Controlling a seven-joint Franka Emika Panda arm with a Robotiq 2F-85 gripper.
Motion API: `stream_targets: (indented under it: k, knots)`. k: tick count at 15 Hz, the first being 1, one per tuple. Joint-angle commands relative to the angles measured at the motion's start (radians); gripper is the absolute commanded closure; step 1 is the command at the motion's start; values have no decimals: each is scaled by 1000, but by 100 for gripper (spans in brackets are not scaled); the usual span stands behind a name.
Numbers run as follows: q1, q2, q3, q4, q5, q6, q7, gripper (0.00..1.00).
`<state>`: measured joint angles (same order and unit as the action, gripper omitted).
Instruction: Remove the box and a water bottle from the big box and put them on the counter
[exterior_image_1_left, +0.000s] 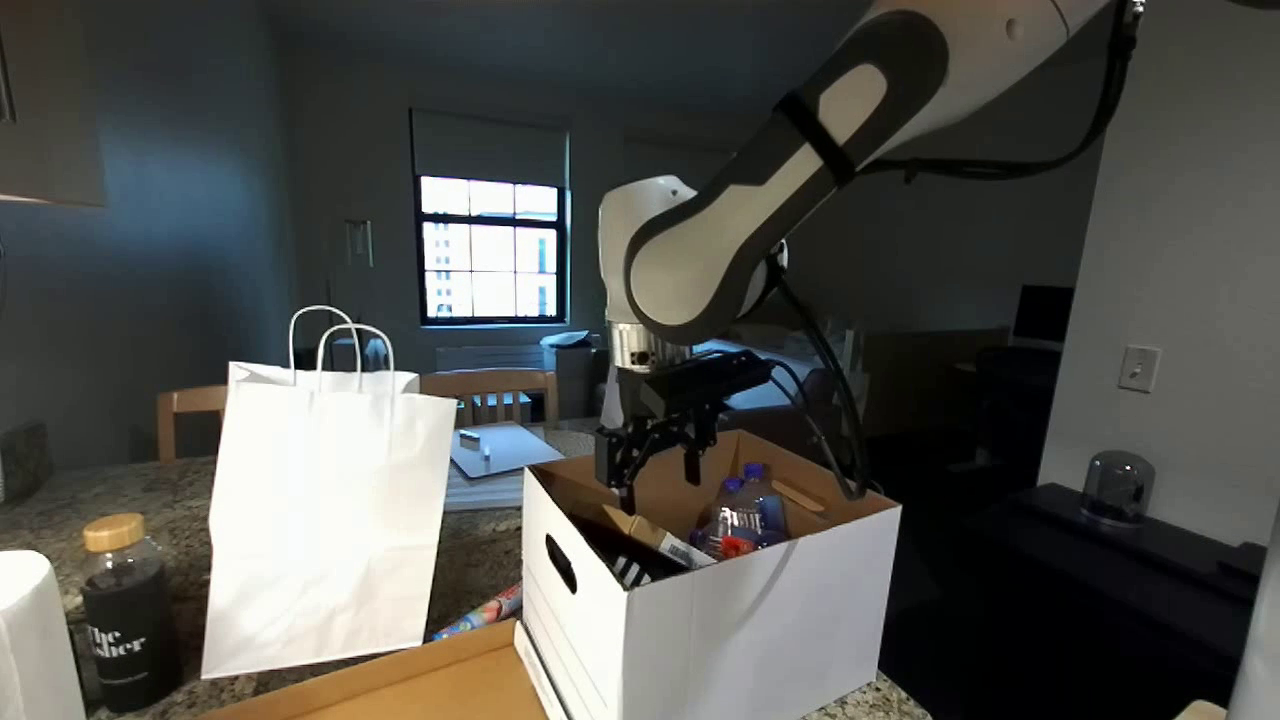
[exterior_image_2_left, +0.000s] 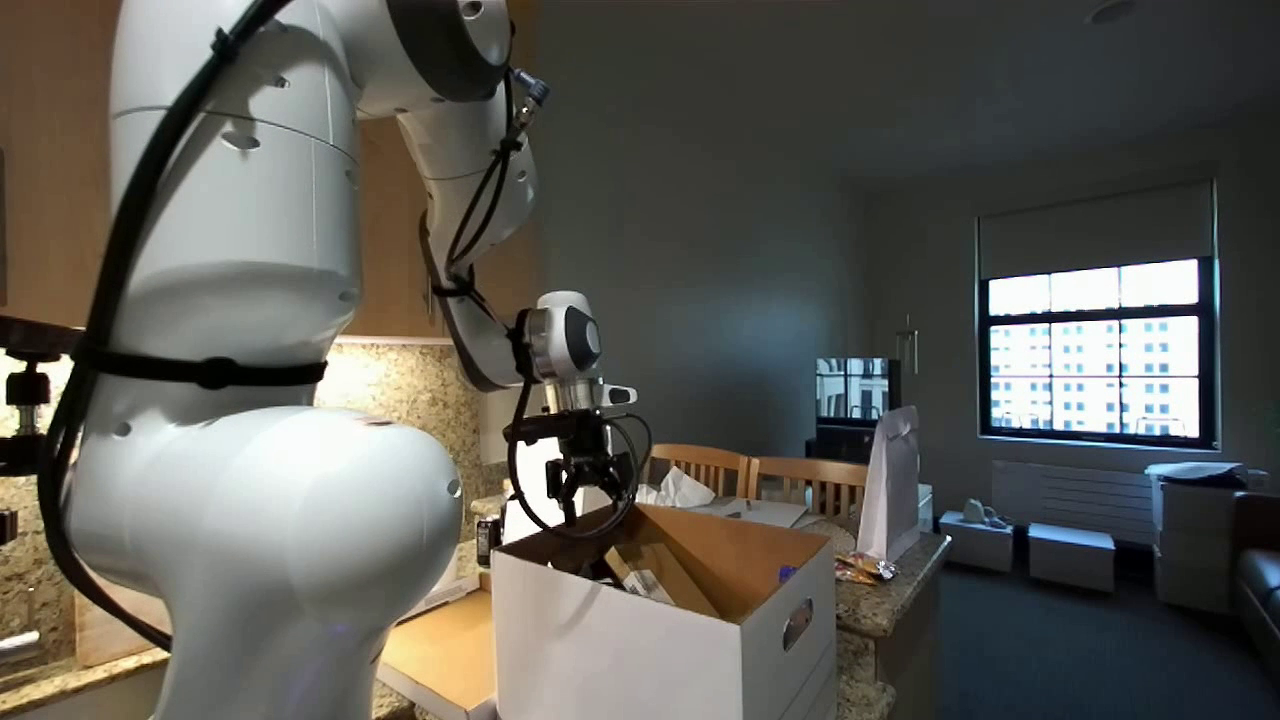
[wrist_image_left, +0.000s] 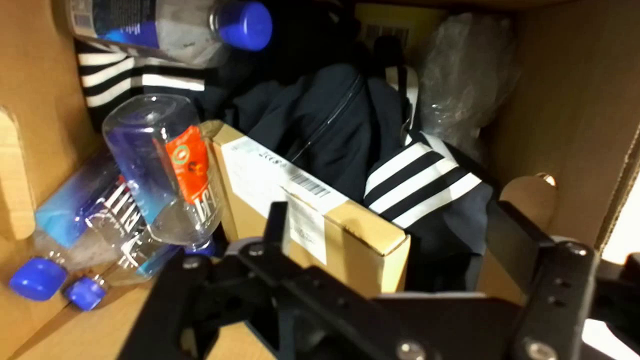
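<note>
The big box (exterior_image_1_left: 750, 640) is a white carton standing with its top uncovered; it shows in both exterior views. Inside, a narrow brown cardboard box (wrist_image_left: 300, 200) with a white label leans on dark clothing. Several clear bottles with blue caps lie beside it; one water bottle (wrist_image_left: 165, 165) with a red patch stands cap down against the brown box's end. My gripper (exterior_image_1_left: 660, 484) points down at the carton's mouth, open and holding nothing. In the wrist view, the brown box's near end appears between its fingers (wrist_image_left: 276, 225); contact cannot be told. The counter (exterior_image_2_left: 905, 595) is speckled stone.
A tan-lined lid (exterior_image_1_left: 410, 685) lies beside the carton. Near it stand a white paper bag (exterior_image_1_left: 330, 520) and a dark jar (exterior_image_1_left: 130, 620). Striped dark clothing (wrist_image_left: 330, 120) and clear plastic wrap (wrist_image_left: 465, 75) fill the carton's bottom, with walls (wrist_image_left: 570, 90) around the gripper.
</note>
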<state>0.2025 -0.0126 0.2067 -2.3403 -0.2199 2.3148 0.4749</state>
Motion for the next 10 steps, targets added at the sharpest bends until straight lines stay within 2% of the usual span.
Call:
stream_targets:
  k: [1, 6, 10]
  knots:
    - [22, 15, 26, -6, -147, 29, 127, 0]
    - [35, 62, 17, -12, -294, 29, 248, 0]
    - [34, 82, -9, -28, -361, 54, 307, 0]
